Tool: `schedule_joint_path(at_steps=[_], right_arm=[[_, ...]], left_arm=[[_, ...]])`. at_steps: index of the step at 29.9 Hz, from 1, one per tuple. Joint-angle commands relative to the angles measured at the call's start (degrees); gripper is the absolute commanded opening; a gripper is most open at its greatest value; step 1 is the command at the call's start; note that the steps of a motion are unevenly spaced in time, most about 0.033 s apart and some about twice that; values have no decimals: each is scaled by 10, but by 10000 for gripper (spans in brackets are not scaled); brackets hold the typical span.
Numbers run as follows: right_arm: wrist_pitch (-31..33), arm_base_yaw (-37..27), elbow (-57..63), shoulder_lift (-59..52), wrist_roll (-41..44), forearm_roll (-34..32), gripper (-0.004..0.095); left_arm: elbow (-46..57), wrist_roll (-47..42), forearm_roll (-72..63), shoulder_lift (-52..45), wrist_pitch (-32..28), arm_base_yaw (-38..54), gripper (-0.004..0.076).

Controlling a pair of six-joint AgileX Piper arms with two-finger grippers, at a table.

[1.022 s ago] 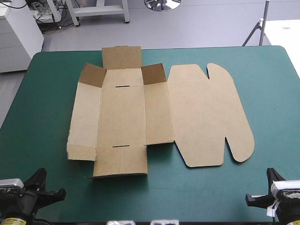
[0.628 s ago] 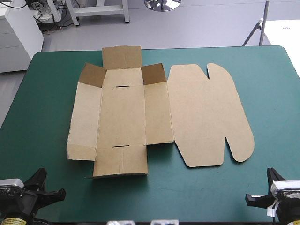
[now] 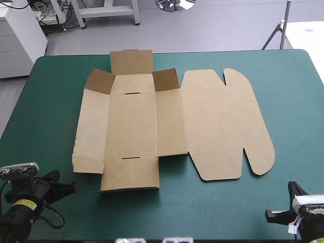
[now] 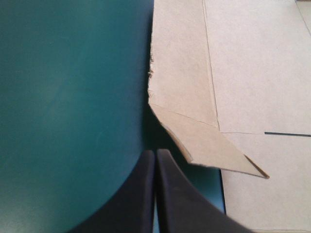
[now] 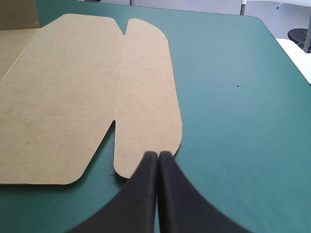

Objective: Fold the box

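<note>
The box [image 3: 132, 124] lies flat on the counter [image 3: 298, 111], 2 far corner flaps raised. The left gripper [image 4: 155, 154], pinched closed on nothing, points at its near left corner flap. The right gripper [image 5: 158, 155], also closed, sits low by the lid's rounded tab.

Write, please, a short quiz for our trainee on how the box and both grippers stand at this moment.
1. True or false: the left gripper grips the box.
2. The box's rounded lid panel lies flat toward which edge of the table? A) left B) right C) near
3. Fill in: the right gripper has its fingers ___.

Key:
1. False: it is shut on nothing, apart from the box, whose near left corner flap lies just ahead of it.
2. B.
3. Shut.
</note>
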Motion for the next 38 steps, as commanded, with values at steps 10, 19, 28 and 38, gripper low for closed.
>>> schedule_joint_path(at_steps=[10, 19, 28, 38], right_arm=[[-44, -4, -15, -12, -1, 0, -19], [-44, -4, -15, -12, -1, 0, -19], [-44, -4, -15, -12, -1, 0, -19], [-44, -4, -15, -12, -1, 0, -19]], left_arm=[[-198, 211, -141, 305, 57, 0, 20], [-302, 388, -404, 478, 196, 213, 20], [-351, 421, -483, 594, 258, 280, -11], [-352, 412, -473, 660, 231, 264, 120]])
